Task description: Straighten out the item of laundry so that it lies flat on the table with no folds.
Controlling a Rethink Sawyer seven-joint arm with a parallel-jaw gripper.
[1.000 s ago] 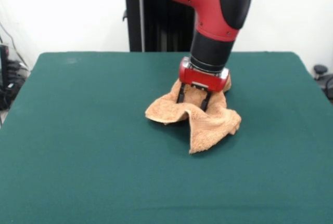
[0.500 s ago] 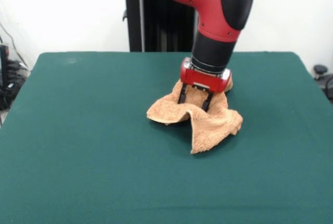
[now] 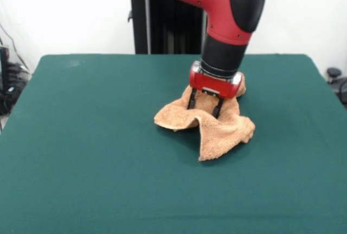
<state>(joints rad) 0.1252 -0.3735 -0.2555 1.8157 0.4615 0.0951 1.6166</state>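
Towel (image 3: 217, 128) | crumpled on table (image 3: 87, 152) | bunched under tool (image 3: 204, 107)

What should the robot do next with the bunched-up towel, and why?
Probably draw the pinched part sideways, away from the heap. The gripper has its fingers down in the towel, which lies crumpled with raised folds on the table, so pulling should spread it.

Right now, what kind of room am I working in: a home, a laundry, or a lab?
Probably a lab or test room: a bare white wall, one green table holding only a crumpled towel, and cables at its side.
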